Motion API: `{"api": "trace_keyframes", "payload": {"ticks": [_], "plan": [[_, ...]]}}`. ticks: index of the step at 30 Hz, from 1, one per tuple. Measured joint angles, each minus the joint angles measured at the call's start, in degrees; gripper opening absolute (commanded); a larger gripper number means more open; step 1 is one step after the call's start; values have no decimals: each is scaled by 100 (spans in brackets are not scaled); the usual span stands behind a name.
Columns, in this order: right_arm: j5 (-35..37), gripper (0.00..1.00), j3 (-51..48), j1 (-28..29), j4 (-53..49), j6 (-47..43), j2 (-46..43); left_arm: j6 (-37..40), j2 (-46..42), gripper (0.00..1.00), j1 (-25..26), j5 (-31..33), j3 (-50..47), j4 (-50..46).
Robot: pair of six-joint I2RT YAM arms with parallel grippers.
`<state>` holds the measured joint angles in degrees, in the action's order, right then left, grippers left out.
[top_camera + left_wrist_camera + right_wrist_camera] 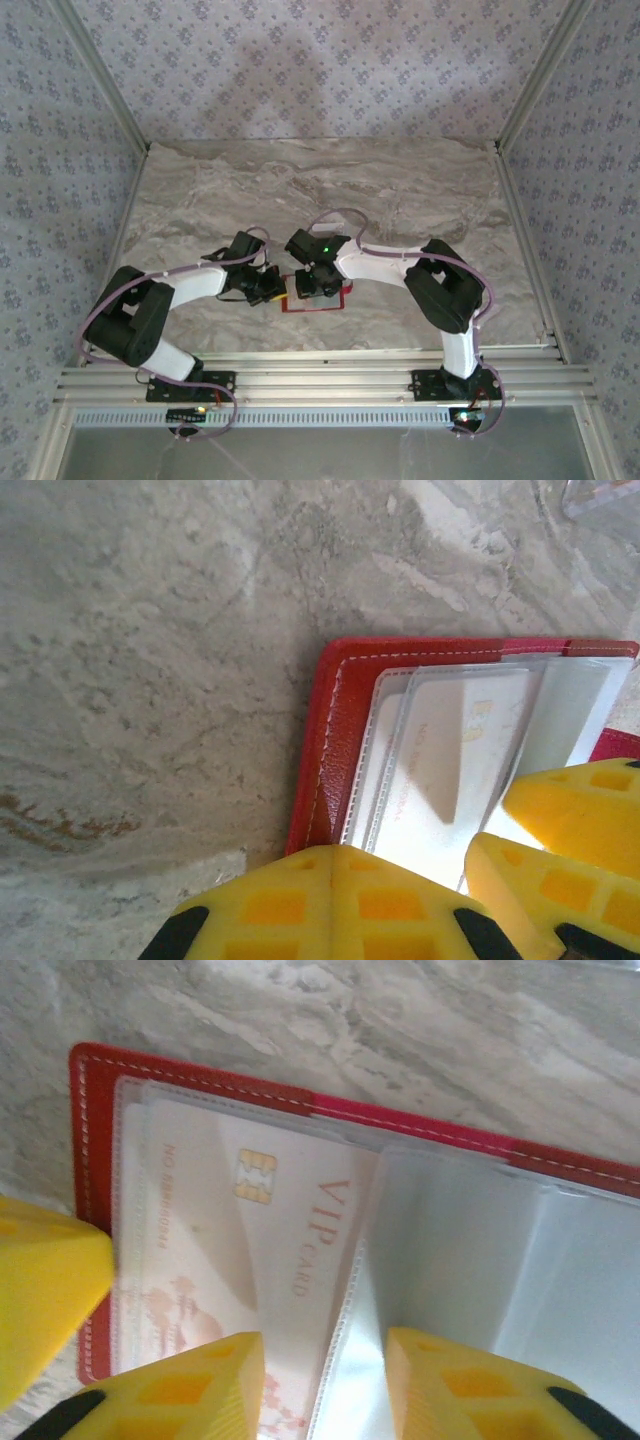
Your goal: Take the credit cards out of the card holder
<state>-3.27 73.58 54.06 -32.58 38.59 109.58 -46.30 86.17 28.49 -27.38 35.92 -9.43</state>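
The red card holder (330, 300) lies open on the table (400, 190), close to the near edge and about midway between the side edges. A pale card (230, 1230) printed "VIP CARD" sits inside its clear pocket (480, 1240). The left end effector (330, 865) is closed, its yellow fingers pressed together over the holder's left edge. The right end effector (325, 1345) is open, its fingers apart on either side of a clear pocket leaf, above the card.
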Motion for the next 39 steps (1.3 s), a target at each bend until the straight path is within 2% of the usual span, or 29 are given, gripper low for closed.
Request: {"api": "trace_keyframes", "payload": {"ticks": [5, 20, 31, 35, 39], "plan": [[315, 53, 74, 48, -334, -94, -83, 42, 0, 4, 0, 17, 0, -9], [1001, 54, -7, -35, -1104, -94, -597, 251, -50, 4, -74, 61, 219, -492], [1290, 46, -170, -256, -1390, -114, -1003, 363, -208, 5, -7, 13, 664, -822], [1058, 38, -170, -256, -1233, -114, -1073, 382, -129, 4, 87, 13, 680, -863], [573, 37, -186, -256, -785, -107, -1187, 398, 83, 4, 127, 15, 680, -870]]}}
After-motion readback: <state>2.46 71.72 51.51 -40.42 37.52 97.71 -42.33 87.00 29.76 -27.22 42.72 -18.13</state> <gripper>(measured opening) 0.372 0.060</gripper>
